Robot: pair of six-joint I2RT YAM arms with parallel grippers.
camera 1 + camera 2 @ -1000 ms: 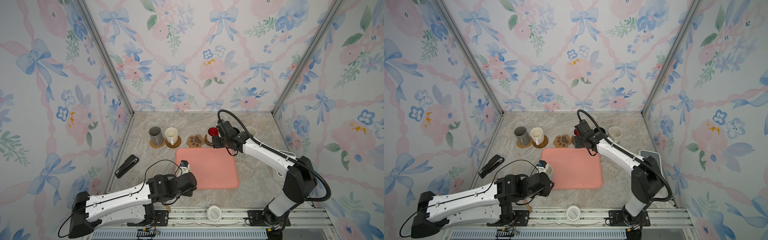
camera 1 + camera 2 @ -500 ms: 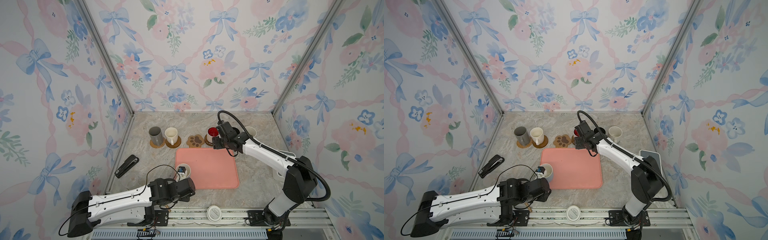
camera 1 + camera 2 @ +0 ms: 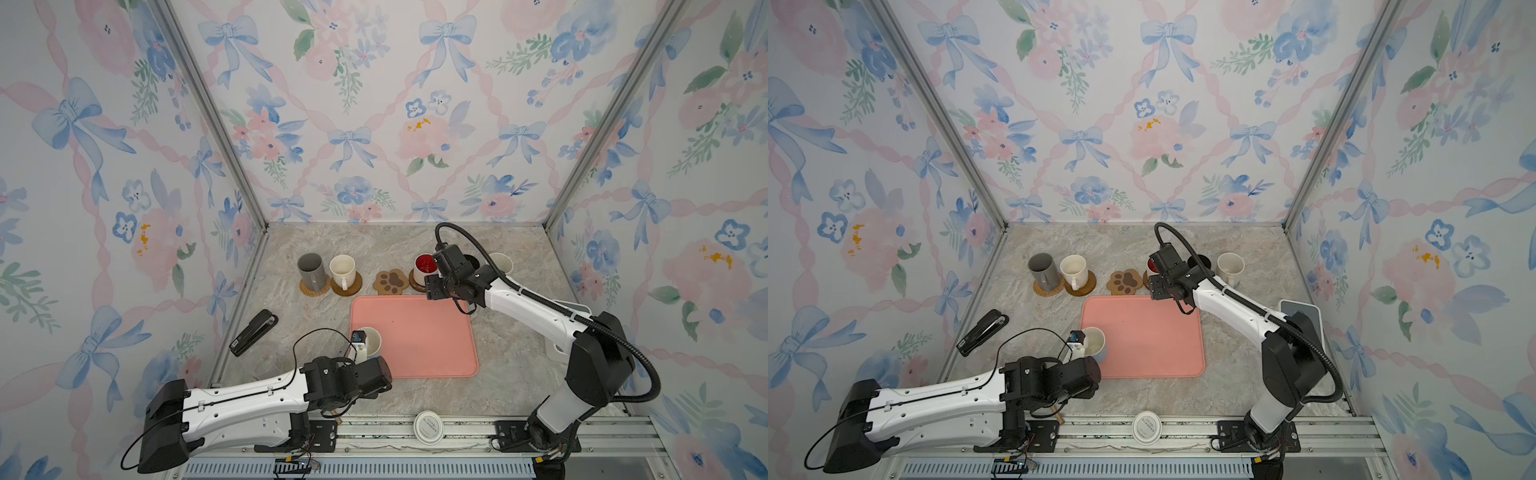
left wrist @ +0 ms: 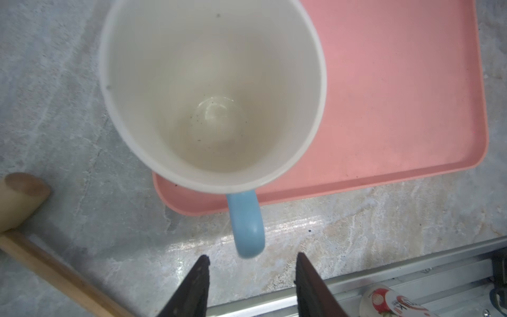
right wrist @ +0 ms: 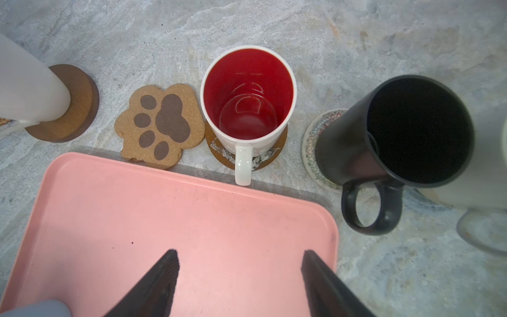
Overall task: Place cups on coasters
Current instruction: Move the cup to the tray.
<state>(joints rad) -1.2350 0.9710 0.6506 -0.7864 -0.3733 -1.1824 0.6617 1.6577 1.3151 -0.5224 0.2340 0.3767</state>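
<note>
Here's the blue mug [image 4: 214,96], upright at the left edge of the pink tray [image 4: 397,96], toward its near corner. It is cream inside with a few dark specks at the bottom, and its sky-blue handle sticks out past the tray's edge over the desk [image 4: 68,123]. The left jaws stand apart just short of that handle, touching nothing. The right jaws are spread wide over the tray's far right corner, empty too. Along the back: grey mug [image 3: 311,266] on the rattan coaster [image 3: 314,287], cream mug [image 3: 342,268] on a wooden round [image 3: 351,289], paw coaster [image 3: 390,281] bare, red-lined mug [image 5: 248,96] on a second wooden round [image 5: 219,149], black mug [image 5: 411,131] on a cream woven mat [image 5: 310,140]. In both top views the right arm [image 3: 523,297] covers most of the black mug. What the speckled mug [image 3: 1230,266] stands on I can't make out, and the right wrist view cuts it off.
</note>
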